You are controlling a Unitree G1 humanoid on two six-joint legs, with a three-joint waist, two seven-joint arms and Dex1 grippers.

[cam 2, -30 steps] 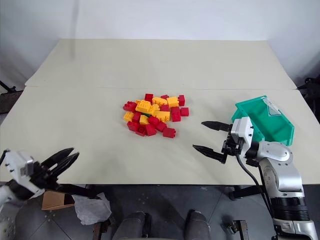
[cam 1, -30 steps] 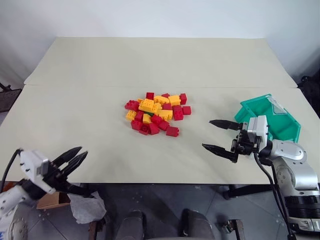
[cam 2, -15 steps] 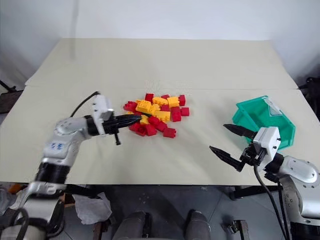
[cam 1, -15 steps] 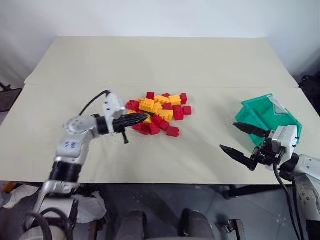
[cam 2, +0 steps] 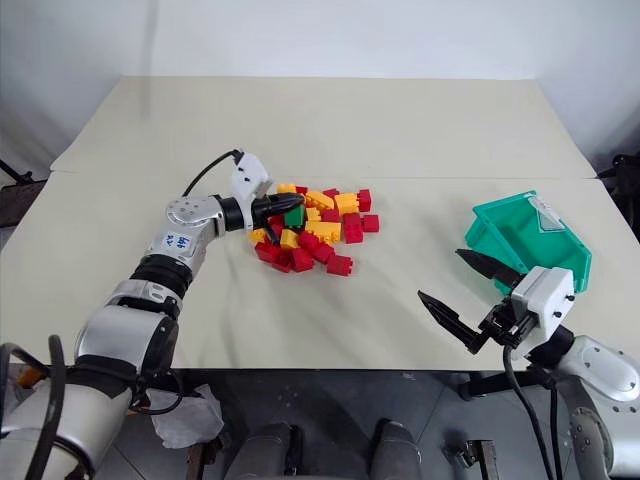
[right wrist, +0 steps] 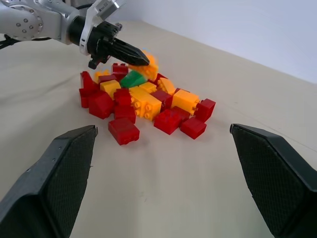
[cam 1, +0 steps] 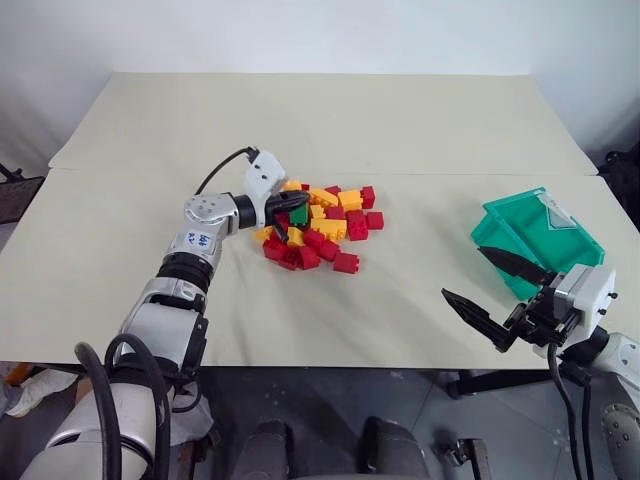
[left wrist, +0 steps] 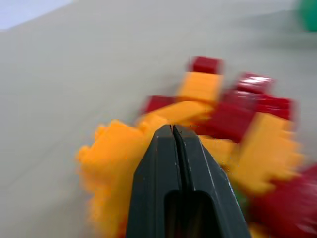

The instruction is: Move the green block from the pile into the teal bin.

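the left gripper [cam 1: 290,206] is seen over the far-left part of the pile [cam 1: 315,228], its two black fingers pressed flat together with nothing between them, as the left wrist view shows plainly. its tips reach in among the topmost yellow bricks [right wrist: 148,63]. the green block [cam 2: 294,215] is found in the pile, just beside and slightly below those closed tips, tilted among red and yellow bricks; whether the fingers touch it cannot be told. the pile itself lies near the middle of the pale table [cam 1: 300,130], with a single red brick [cam 1: 345,263] set a little apart on its near side. the teal bin [cam 1: 540,238] stands well apart from the pile, toward the right edge of the table, with its pale label [cam 1: 557,213] at the far right corner, and no brick is made out inside it. the right gripper [cam 1: 495,293] is held near the front edge of the table, just in front of the bin, its fingers spread wide and holding nothing, pointed across toward the pile.
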